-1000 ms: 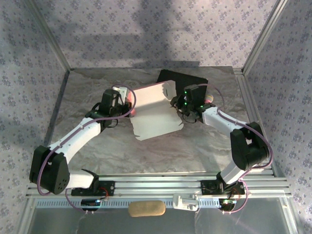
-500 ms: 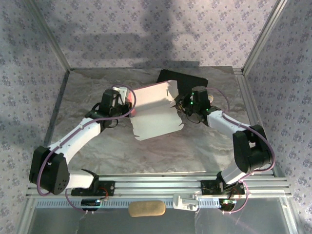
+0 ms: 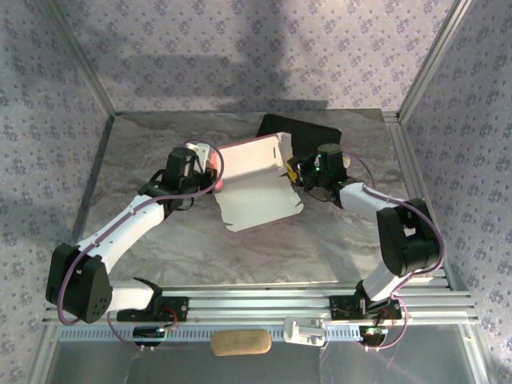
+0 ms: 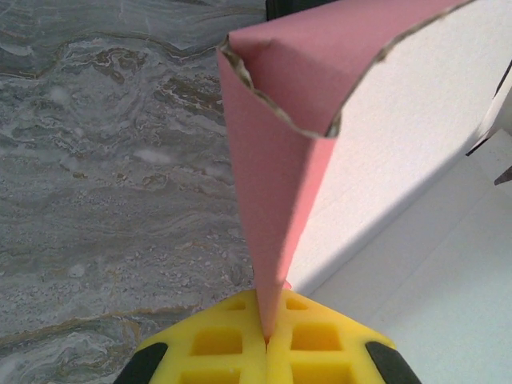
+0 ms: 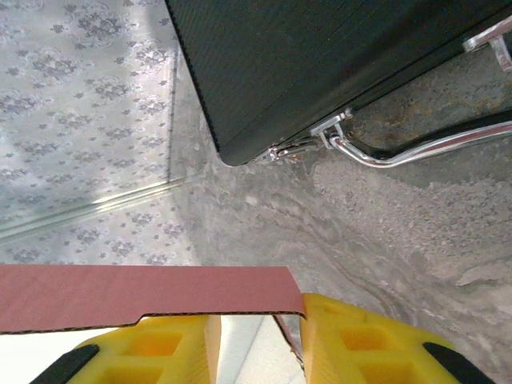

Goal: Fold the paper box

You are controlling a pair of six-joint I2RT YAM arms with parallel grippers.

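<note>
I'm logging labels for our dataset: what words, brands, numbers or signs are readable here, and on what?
None can be read: the paper box is plain pink and white card, the black case shows no lettering, and the walls carry only a small repeating floral pattern.

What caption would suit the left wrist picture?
Left gripper pinches a pink flap of the paper box over the marbled table.

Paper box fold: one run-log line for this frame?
task: fold paper box | left gripper: shut on left flap | right gripper: jaws apart at right flap edge | state: partly folded
</note>
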